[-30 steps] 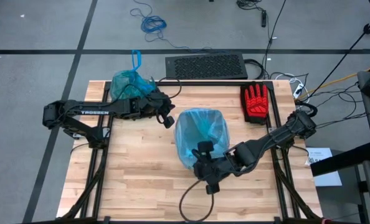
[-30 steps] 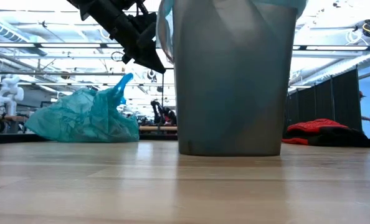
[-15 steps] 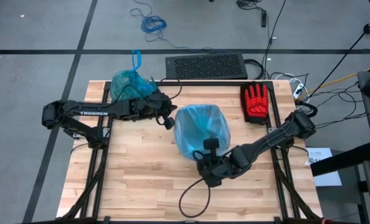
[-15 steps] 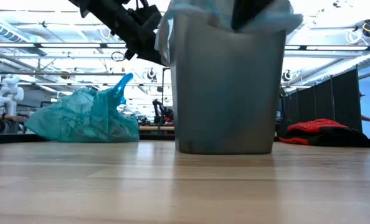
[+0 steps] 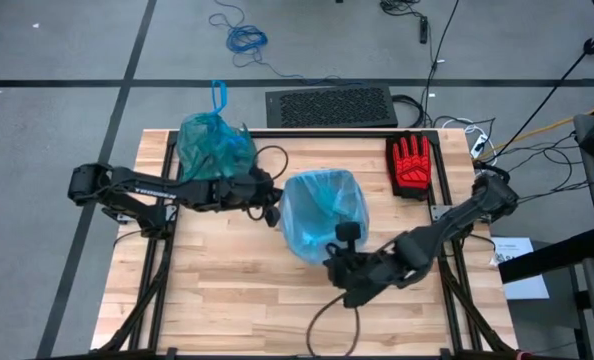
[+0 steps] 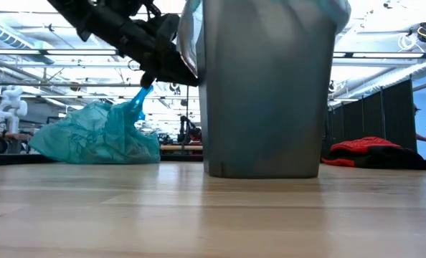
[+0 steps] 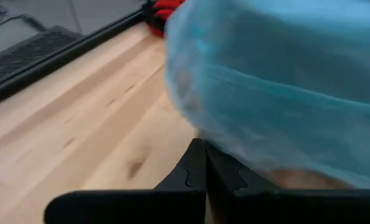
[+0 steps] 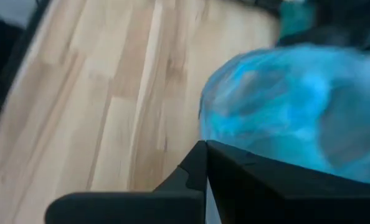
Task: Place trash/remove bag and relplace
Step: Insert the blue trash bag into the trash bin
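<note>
Overhead view, lower centre: the right gripper point(image 5: 343, 240) sits at the near rim of the bin point(image 6: 267, 93), its fingers point(image 8: 200, 168) pressed together; the right wrist view shows pale blue film right beside the tips, but whether any of it is pinched cannot be told. The placing suggests this arm is there to tug the new liner point(image 5: 322, 212) over the near edge so that it seats on the rim.

Centre of the frame: the pale blue liner drapes over the bin mouth and hangs down its sides, so the replacing step looks well along, with the rim still to be tidied.

Centre left: the left gripper point(image 5: 269, 205) reaches to the left side of the bin, fingers point(image 7: 197, 165) closed flat against each other at the edge of the film; probably it steadies or pulls that side, though a hold on the plastic cannot be confirmed.

Upper left of the table point(image 5: 227, 290): the filled teal bag point(image 5: 213, 140), knotted at the top, lies well apart from the bin, set aside as removed; its contents are not visible.

Upper right: a red glove point(image 5: 411, 165) lies near the table's far edge, clear of the work
</note>
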`<control>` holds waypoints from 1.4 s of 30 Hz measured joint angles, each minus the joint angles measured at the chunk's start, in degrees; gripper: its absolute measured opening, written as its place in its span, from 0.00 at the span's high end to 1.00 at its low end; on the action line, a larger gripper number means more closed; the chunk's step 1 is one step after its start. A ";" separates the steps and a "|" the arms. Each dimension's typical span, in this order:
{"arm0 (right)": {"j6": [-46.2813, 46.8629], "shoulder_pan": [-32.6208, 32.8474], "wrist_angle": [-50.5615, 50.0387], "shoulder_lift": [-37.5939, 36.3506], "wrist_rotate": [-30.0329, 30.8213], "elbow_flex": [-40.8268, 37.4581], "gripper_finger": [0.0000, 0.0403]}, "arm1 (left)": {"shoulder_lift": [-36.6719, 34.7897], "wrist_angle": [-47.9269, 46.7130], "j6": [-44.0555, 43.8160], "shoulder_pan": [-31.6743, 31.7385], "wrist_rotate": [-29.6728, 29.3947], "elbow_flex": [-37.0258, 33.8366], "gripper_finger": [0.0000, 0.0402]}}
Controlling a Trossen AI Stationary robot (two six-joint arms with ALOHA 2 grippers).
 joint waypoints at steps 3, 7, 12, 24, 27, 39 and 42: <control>-0.20 1.41 -0.11 -3.53 3.17 0.69 1.00 | -0.60 2.36 -0.91 -1.11 0.01 -1.51 1.00; 0.98 2.93 -0.89 -7.13 6.64 0.69 1.00 | -2.50 1.09 -0.51 -2.32 -4.22 -1.53 1.00; 2.25 3.90 0.06 -8.77 8.49 0.74 1.00 | -5.92 -4.69 -0.91 -2.91 -8.82 -1.52 1.00; 0.09 3.39 9.78 -2.54 -2.03 -2.59 1.00 | -9.68 -5.31 0.44 -6.11 -13.23 -1.51 1.00; -0.17 1.86 10.10 -0.21 -4.83 -2.59 1.00 | -9.67 -4.31 0.54 -7.33 -13.11 -1.51 1.00; -0.20 -1.98 9.71 3.30 -5.46 -2.61 1.00 | -9.61 0.89 2.61 -13.19 -9.53 -1.51 1.00; 0.06 -2.24 9.47 3.30 -7.52 -2.61 1.00 | -9.54 1.09 2.60 -13.28 -7.97 -1.51 1.00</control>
